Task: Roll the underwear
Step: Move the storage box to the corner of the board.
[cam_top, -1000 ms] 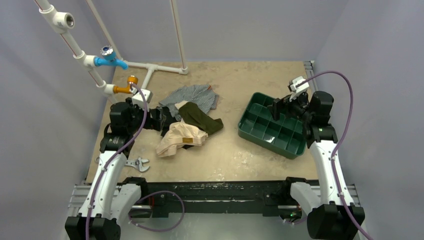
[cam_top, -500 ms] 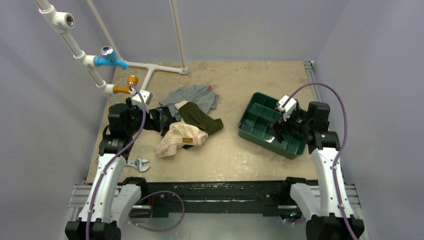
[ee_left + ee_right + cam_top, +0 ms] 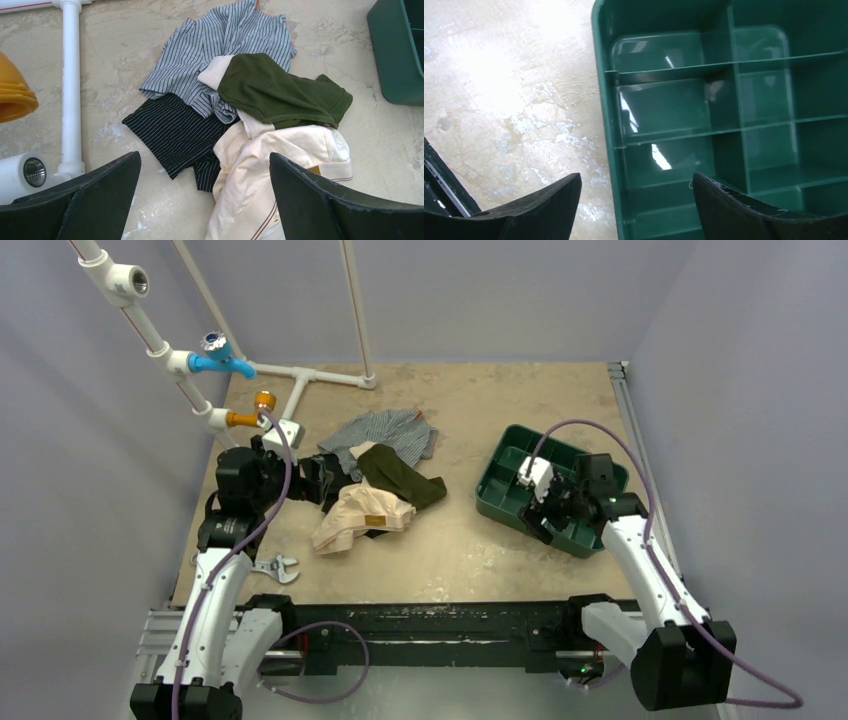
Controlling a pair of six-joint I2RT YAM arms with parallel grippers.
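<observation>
The pale beige-peach underwear [image 3: 360, 517] lies crumpled at the near edge of a small clothes pile left of centre. In the left wrist view it [image 3: 285, 165] fills the lower right, its striped band edge lowest. My left gripper [image 3: 325, 480] is open and empty, hovering over the pile's left side; its jaws straddle the cloth's left part in the left wrist view [image 3: 205, 172]. My right gripper [image 3: 540, 512] is open and empty over the near-left edge of the green tray [image 3: 505, 508], whose rim shows between the jaws in the right wrist view [image 3: 636, 185].
An olive-green garment [image 3: 400, 476], a grey striped garment [image 3: 385, 433] and a black striped one [image 3: 175, 132] lie in the pile. White pipes with blue and orange valves [image 3: 222, 360] stand at the back left. A wrench [image 3: 278, 567] lies near the left arm.
My right arm has swung down and left from the tray's far right side to its near-left edge. The left arm and the clothes have not moved.
</observation>
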